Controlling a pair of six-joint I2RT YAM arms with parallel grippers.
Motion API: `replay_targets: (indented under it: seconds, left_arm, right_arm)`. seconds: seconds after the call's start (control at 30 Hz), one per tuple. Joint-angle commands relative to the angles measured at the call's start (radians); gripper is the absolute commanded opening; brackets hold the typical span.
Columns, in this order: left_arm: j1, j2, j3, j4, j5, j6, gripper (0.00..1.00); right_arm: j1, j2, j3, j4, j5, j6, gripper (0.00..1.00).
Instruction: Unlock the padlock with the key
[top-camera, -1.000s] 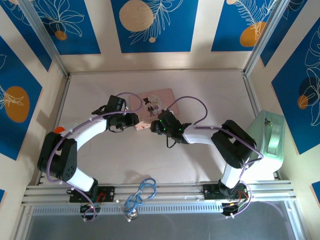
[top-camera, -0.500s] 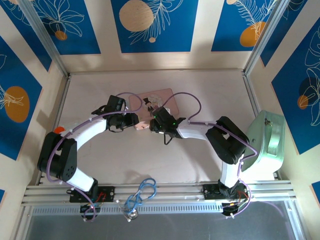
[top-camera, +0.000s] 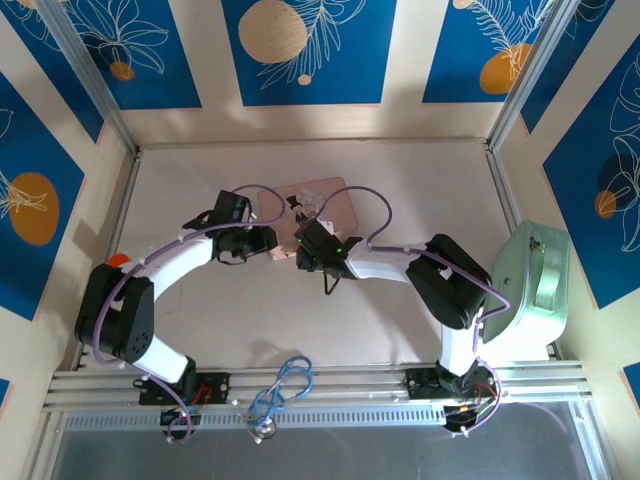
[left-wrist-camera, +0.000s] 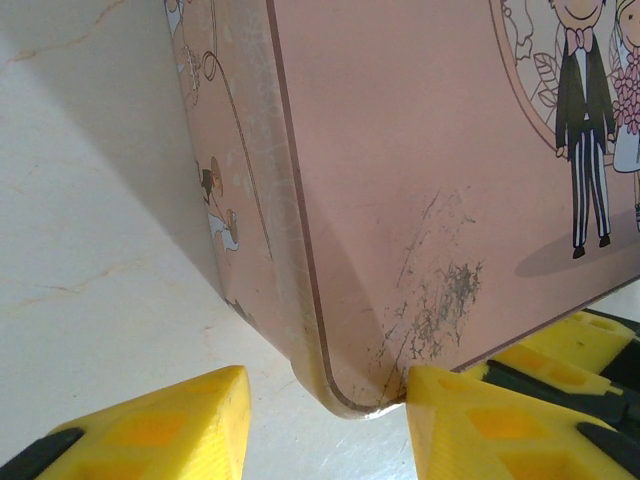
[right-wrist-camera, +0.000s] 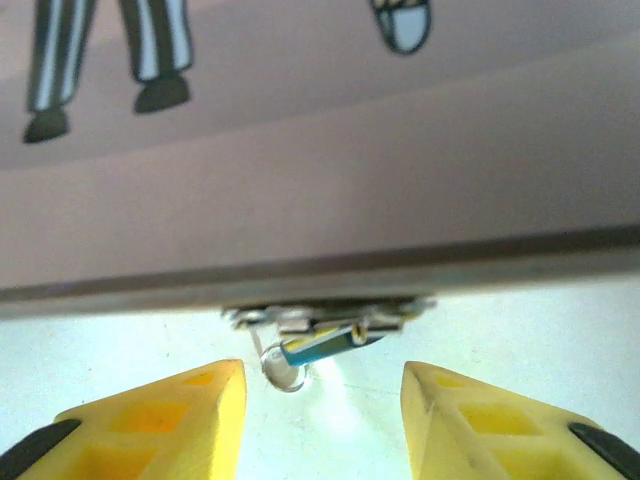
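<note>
The pink picture tin (top-camera: 322, 203) lies flat at mid table. From the clasp on its front edge hangs the tiny padlock (right-wrist-camera: 322, 343), blue-bodied, with a silvery loop (right-wrist-camera: 283, 372) beside it. My right gripper (right-wrist-camera: 322, 400) is open just in front of the padlock, a yellow finger on either side and not touching it. It sits at the tin's near edge (top-camera: 303, 246). My left gripper (left-wrist-camera: 325, 425) is open astride the tin's near left corner (left-wrist-camera: 350, 390), also visible from above (top-camera: 272, 243). I cannot make out a key.
A pale green case (top-camera: 535, 280) stands at the table's right edge. Blue and white cables (top-camera: 280, 385) lie coiled on the front rail between the arm bases. An orange knob (top-camera: 118, 260) sits by the left arm. The right fingers (left-wrist-camera: 570, 350) show past the tin's corner.
The right arm has shifted slightly left, its gripper still at the tin's front edge, close to the left gripper. The left arm and the tin have stayed put.
</note>
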Motion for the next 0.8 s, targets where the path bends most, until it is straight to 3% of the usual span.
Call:
replay_targets:
  seconds: [0.0, 0.77]
  left_arm:
    - [0.014, 0.008, -0.010, -0.020, -0.012, 0.017, 0.44]
    - [0.016, 0.014, 0.005, -0.036, 0.002, 0.026, 0.42]
  right_arm:
    - [-0.005, -0.031, -0.008, -0.028, 0.033, -0.011, 0.46]
    - [-0.008, 0.029, 0.068, -0.089, 0.061, -0.040, 0.44]
